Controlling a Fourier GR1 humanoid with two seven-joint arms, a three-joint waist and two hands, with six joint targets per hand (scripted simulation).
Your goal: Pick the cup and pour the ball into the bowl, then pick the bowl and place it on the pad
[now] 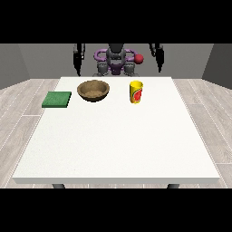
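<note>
A yellow cup (136, 92) with a red mark stands upright on the white table (118, 140), right of centre near the far edge. I cannot see inside it, but a red ball shows in the air above it. A brown wooden bowl (93, 90) sits to its left. Further left lies a flat green pad (57, 99). The hand at the view's left (79, 63) hangs beside the robot's body behind the far edge, away from every object. The hand at the view's right (158, 59) hangs likewise, up and right of the cup. Both hold nothing.
The robot's torso (116, 61) stands behind the table's far edge, with the small red ball (139, 58) at its side. Grey plank floor surrounds the table. The near half of the tabletop is bare white surface.
</note>
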